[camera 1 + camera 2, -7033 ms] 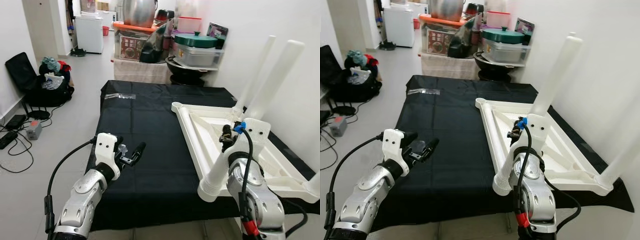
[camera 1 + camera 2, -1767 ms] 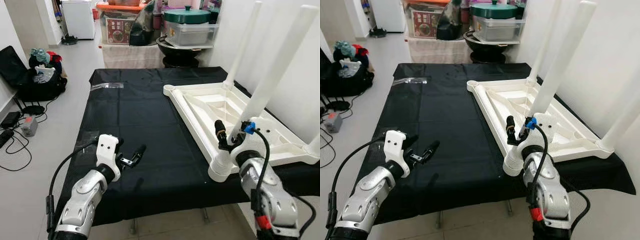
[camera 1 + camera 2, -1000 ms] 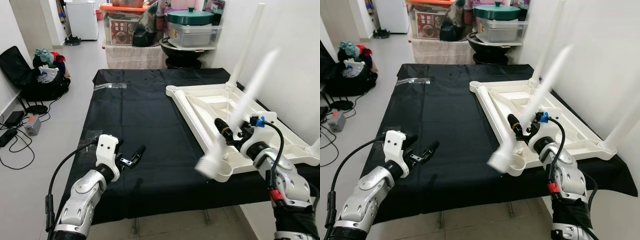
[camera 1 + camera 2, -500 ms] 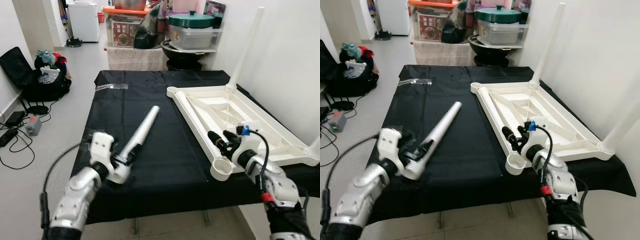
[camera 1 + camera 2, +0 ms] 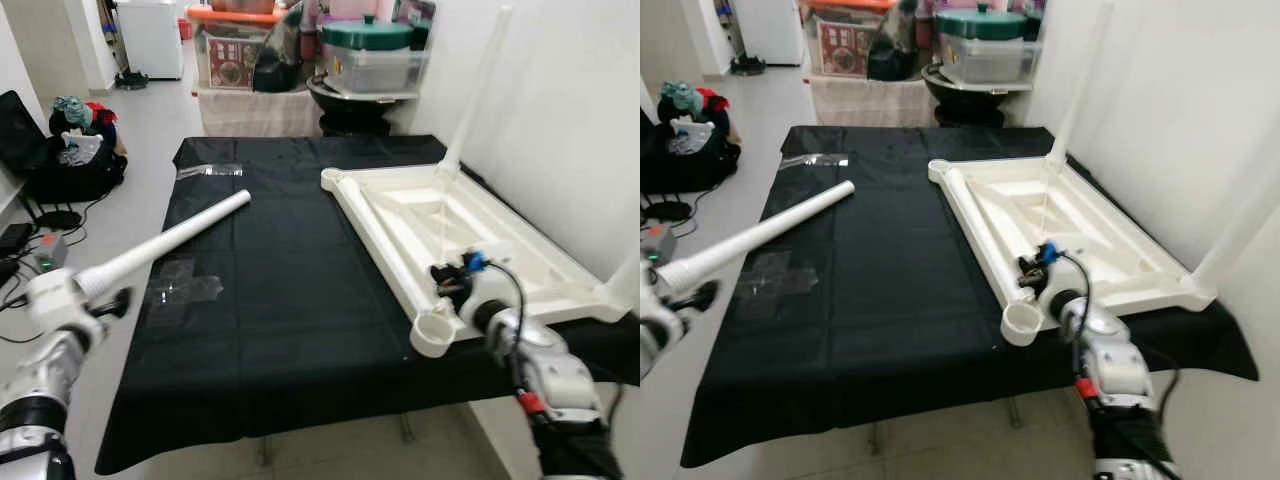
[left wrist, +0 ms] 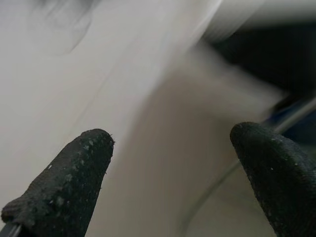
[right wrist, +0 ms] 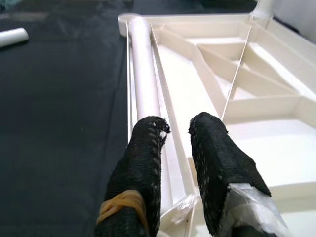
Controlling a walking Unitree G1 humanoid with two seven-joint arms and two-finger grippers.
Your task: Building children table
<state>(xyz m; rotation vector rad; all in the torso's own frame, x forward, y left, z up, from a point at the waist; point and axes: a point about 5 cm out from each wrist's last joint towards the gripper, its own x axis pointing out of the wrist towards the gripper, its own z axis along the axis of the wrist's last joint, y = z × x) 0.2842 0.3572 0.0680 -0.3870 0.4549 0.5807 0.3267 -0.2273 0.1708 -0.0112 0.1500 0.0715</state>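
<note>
The white children's table top (image 5: 380, 250) lies upside down on the right of the black-covered table. One white leg (image 5: 470, 100) stands upright in its far corner and another (image 5: 628, 270) at its right edge. The near-left corner socket (image 5: 437, 335) holds nothing. My right gripper (image 5: 447, 283) hovers just behind that socket over the rim, fingers (image 7: 148, 158) nearly together with nothing between them. My left gripper (image 5: 65, 300) is out past the table's left edge, wide open beside the thick end of a loose white leg (image 5: 170, 240) that slants up toward the table's middle.
A clear plastic bag (image 5: 210, 170) lies at the far left of the black cloth (image 5: 290, 300). Pots and boxes (image 5: 370, 60) stand behind the table. A black bag with clothes (image 5: 60, 150) and cables sit on the floor to the left. A white wall runs along the right.
My left arm has swung the loose leg outward to the left, past the table edge. The right gripper stays by the near-left corner socket with its fingers closer together.
</note>
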